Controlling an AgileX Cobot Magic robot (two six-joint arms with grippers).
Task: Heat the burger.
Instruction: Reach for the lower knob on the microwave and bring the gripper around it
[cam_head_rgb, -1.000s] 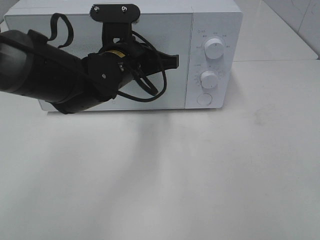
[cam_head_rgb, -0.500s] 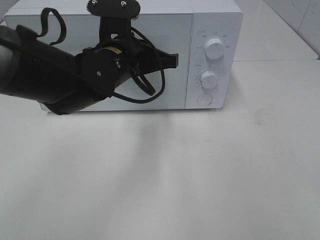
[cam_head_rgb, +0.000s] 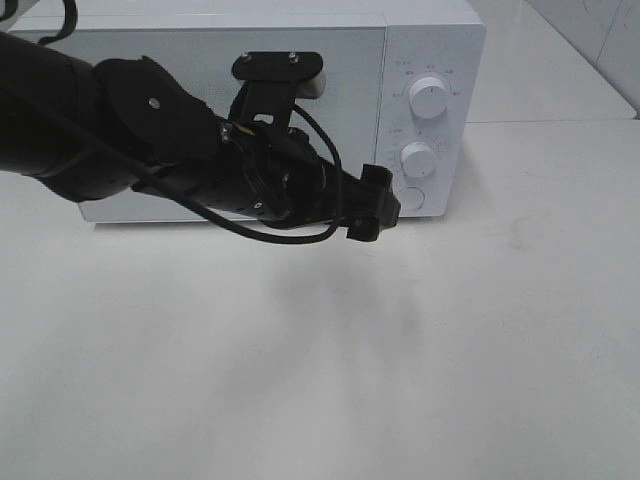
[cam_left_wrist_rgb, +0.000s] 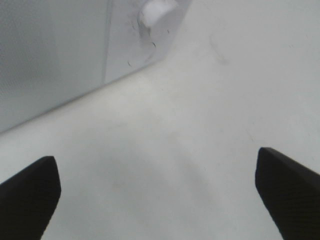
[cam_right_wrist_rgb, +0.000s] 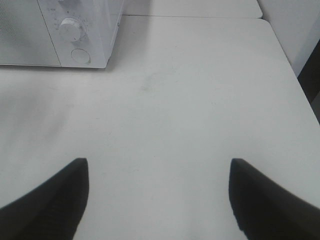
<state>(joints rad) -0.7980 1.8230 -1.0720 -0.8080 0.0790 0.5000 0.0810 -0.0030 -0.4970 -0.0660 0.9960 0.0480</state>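
Swung down and rightward, my left gripper (cam_head_rgb: 374, 205), spread wide and empty, hovers just left of the round button (cam_head_rgb: 411, 199) on the microwave (cam_head_rgb: 430, 40); I can't see the burger.

Even, diffuse light from above fills all three views, leaving the matte white counter (cam_head_rgb: 480, 350) bright and pale, with a soft grey, blurry-edged shadow (cam_head_rgb: 335, 305) under the black robot arm (cam_head_rgb: 120, 130) in the high view and a thin dark line of shade under the white box-shaped microwave (cam_head_rgb: 430, 40). The left wrist picture is soft and hazy, the microwave's corner and round white knob (cam_left_wrist_rgb: 157, 12) smeared out of focus and the dark jaws at its lower corners showing little detail. The right wrist picture is sharper, though its jaws are near-black silhouettes with fuzzy edges.
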